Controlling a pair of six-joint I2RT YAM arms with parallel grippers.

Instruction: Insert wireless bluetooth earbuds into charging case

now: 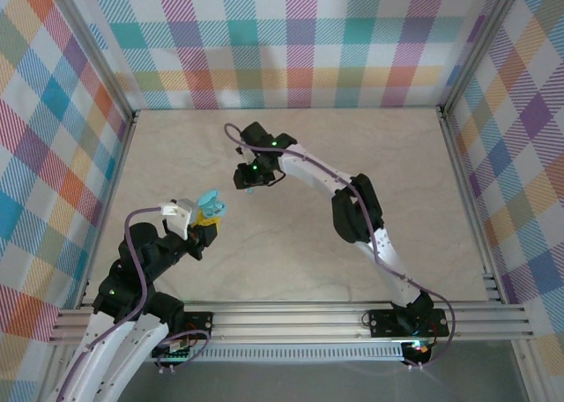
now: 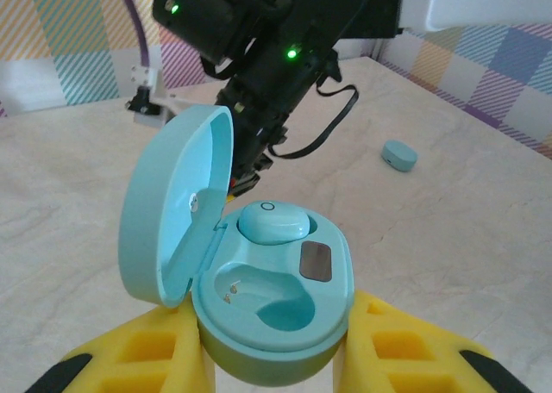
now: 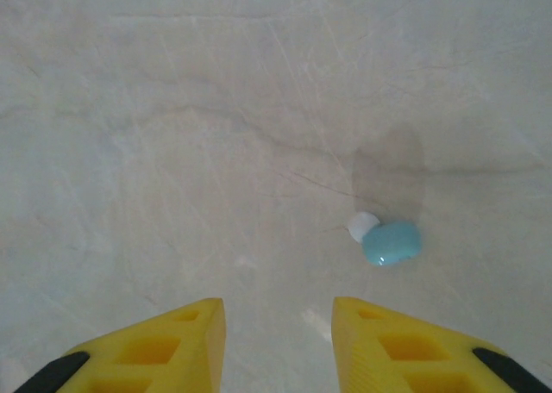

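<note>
Partly cropped below: left pincer (image 2: 274, 346)

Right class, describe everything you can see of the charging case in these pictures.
The charging case is a smooth light-blue plastic oval, hinged open, with its lid tipped up to the left. Inside, one earbud sits in the far socket; the near socket is empty, showing small contacts. A dark rectangular patch lies beside them. The left claw grips its base from both sides.
</note>
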